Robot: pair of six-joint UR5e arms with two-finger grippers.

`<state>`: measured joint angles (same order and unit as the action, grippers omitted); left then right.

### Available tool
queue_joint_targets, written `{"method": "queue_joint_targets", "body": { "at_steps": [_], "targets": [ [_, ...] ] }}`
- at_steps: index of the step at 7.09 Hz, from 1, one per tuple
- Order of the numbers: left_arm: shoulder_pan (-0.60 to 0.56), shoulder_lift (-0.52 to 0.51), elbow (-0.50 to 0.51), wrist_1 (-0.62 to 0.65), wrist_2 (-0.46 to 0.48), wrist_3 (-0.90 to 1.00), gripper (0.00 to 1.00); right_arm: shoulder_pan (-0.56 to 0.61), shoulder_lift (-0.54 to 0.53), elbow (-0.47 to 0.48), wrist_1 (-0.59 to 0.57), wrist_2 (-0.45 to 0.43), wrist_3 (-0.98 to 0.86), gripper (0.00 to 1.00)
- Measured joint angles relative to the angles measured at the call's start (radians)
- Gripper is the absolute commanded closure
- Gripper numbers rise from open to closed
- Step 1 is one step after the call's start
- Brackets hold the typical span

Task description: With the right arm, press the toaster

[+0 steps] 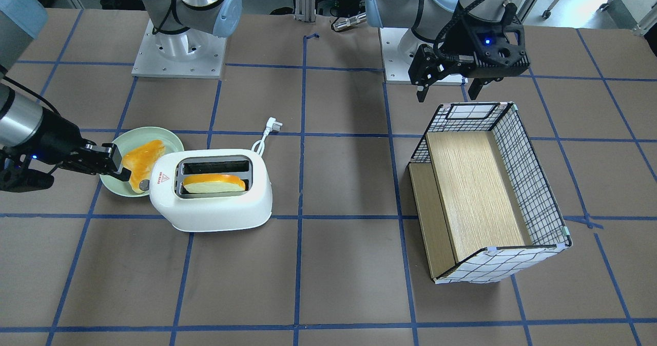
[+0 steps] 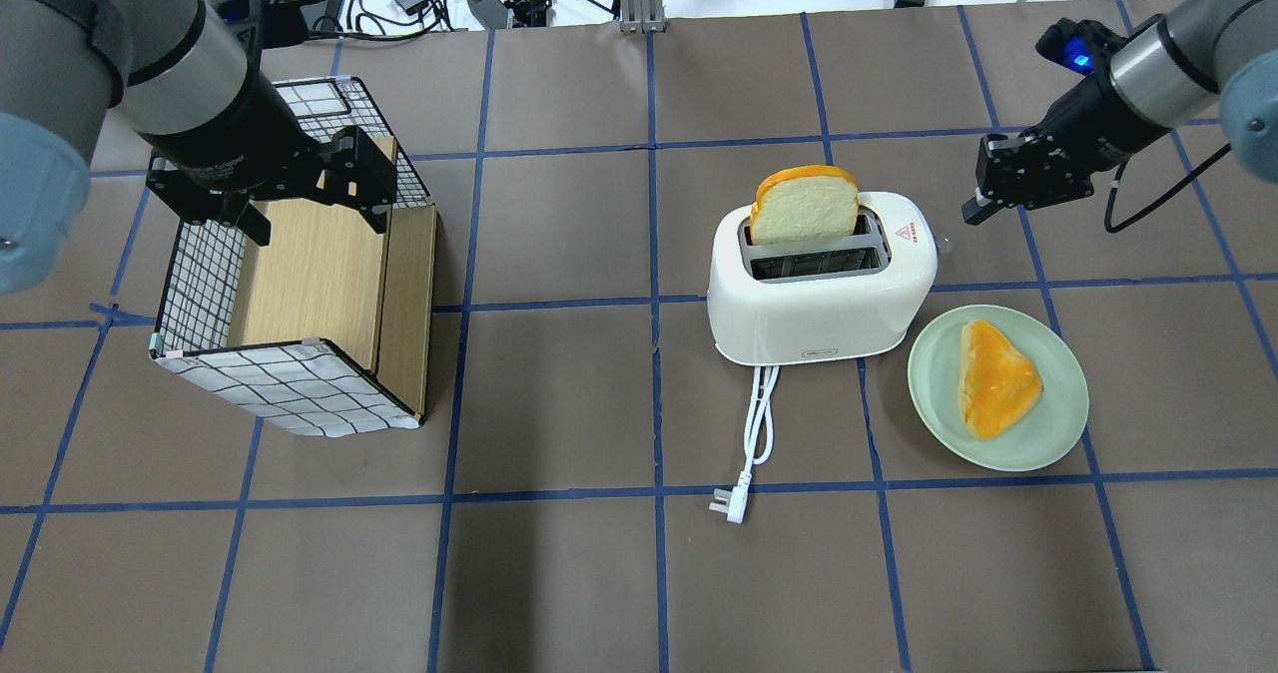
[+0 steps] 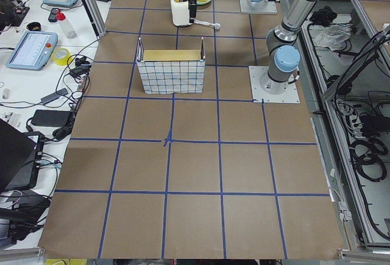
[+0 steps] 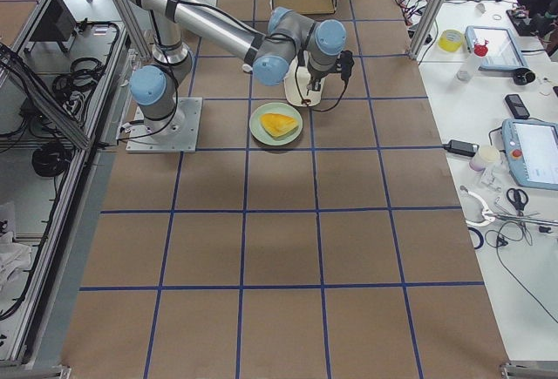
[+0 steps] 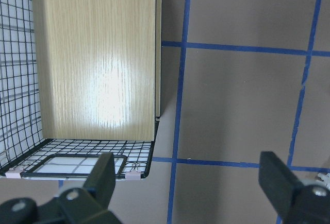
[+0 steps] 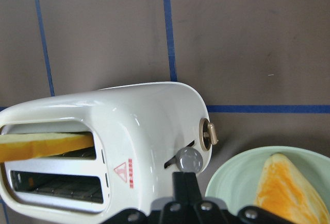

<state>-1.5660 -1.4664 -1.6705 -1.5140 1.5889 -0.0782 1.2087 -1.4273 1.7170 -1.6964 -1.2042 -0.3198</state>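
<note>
Just beside the toaster point(image 2: 824, 279), the right gripper point(image 2: 976, 212) is pinched closed.
The toaster stands next to a green plate point(image 2: 1063, 403), with a bread slice point(image 2: 805, 209) upright in one slot. The closed fingertips sit by its grey lever point(image 6: 188, 158). The left gripper point(image 1: 448, 90) hangs spread above the wire basket point(image 1: 534, 181).

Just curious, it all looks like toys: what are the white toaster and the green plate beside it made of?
The white rounded toaster looks like glossy moulded plastic: smooth seamless curves carry soft highlights. The pale green round plate has an even, duller surface, perhaps plastic or glazed ceramic; the pictures leave that open.
</note>
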Motion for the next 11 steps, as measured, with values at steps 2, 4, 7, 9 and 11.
{"method": "queue_joint_targets", "body": {
  "at_steps": [2,4,7,9,11],
  "targets": [
    [0.0,0.0,0.0,0.0,-0.001,0.0,0.0,0.005,-0.066,-0.087,0.118,-0.084,0.019,1.0],
    [0.0,0.0,0.0,0.0,-0.001,0.0,0.0,0.034,-0.127,-0.17,0.227,-0.142,0.091,1.0],
    [0.0,0.0,0.0,0.0,-0.001,0.0,0.0,0.209,-0.155,-0.249,0.268,-0.231,0.303,1.0],
    [0.0,0.0,0.0,0.0,-0.001,0.0,0.0,0.309,-0.149,-0.258,0.254,-0.272,0.403,0.9],
    [0.0,0.0,0.0,0.0,-0.001,0.0,0.0,0.333,-0.146,-0.253,0.193,-0.288,0.409,0.19]
  ]
}}
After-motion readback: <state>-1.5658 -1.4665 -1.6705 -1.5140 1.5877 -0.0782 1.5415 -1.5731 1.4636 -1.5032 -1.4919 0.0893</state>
